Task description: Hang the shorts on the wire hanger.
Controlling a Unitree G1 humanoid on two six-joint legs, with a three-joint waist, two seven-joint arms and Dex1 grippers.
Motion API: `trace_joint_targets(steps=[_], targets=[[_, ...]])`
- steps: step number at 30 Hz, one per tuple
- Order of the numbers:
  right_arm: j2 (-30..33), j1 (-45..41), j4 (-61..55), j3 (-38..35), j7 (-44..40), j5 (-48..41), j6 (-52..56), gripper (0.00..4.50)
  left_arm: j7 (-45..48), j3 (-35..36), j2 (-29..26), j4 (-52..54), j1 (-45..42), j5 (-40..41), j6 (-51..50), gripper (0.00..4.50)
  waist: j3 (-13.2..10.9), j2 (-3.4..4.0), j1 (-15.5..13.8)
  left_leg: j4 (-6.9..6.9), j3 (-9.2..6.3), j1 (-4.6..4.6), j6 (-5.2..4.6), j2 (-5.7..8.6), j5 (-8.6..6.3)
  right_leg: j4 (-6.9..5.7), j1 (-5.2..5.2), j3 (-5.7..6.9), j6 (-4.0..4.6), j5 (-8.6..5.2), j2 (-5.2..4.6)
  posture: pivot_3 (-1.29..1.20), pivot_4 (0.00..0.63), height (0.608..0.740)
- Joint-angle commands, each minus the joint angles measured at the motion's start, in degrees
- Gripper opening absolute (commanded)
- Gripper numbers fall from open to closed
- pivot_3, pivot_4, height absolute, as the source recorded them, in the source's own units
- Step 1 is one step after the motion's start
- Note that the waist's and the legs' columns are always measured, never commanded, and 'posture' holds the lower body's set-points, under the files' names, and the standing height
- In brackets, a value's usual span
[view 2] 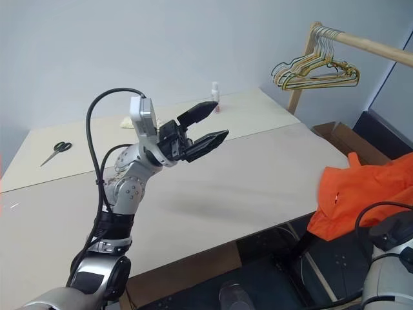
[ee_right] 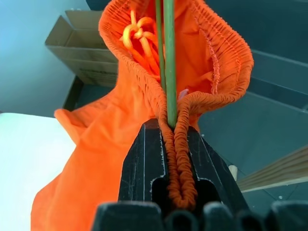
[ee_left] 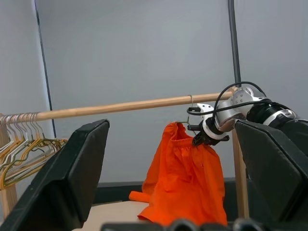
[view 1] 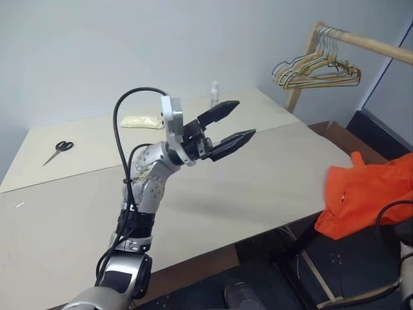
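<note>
So my left gripper is over the pale table, jaws spread wide, nothing in them, pointing toward my right. Over that way, past the table edge, the shorts hang long-ways down in soft, floppy orange folds. My right gripper is pinched tight on the bunched elastic waistband, with the wire hanger, thin stiff rod, caught in the same pinch. Right arm's obviously the nearer one, up by the wooden rail.

On the surface scissors lie far left, a bottle at the back, hangers on the rail behind right, the shorts off its right edge.
</note>
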State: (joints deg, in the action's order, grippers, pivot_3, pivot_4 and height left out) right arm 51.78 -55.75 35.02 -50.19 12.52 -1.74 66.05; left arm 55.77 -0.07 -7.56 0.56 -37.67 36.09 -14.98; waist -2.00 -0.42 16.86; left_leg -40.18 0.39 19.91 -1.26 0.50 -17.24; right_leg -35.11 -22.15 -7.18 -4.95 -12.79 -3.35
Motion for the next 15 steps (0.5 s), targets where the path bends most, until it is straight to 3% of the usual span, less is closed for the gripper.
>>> trace_joint_targets(steps=[1,4,15], targets=[[1.19,-1.43,-0.58,1.70,0.14,-1.67,-1.66,0.09,0.19,0.54,-0.09,2.16,-0.17,1.27,0.67,4.50,0.00,0.01,0.04,0.00,0.02,0.02,0.00,0.00,0.00,0.06,0.00,-0.02,-0.03,0.02,0.00,-0.23,0.000,0.740],[0.79,-0.53,-1.39,3.64,1.22,-1.11,-2.68,0.09,0.54,0.66,-0.02,2.76,0.09,1.92,0.60,4.50,0.00,0.01,-0.02,0.00,0.06,0.06,-0.01,0.02,-0.01,0.12,0.00,-0.08,-0.08,0.06,-0.03,-0.23,0.000,0.740],[0.37,1.14,-3.11,8.62,4.06,-0.20,-4.20,3.80,0.46,0.66,-0.64,3.55,0.20,2.95,0.28,4.50,-0.01,-0.01,-0.29,0.03,0.09,0.06,-0.02,0.03,-0.01,0.14,0.00,-0.11,-0.10,0.06,-0.04,-0.22,0.000,0.740]])
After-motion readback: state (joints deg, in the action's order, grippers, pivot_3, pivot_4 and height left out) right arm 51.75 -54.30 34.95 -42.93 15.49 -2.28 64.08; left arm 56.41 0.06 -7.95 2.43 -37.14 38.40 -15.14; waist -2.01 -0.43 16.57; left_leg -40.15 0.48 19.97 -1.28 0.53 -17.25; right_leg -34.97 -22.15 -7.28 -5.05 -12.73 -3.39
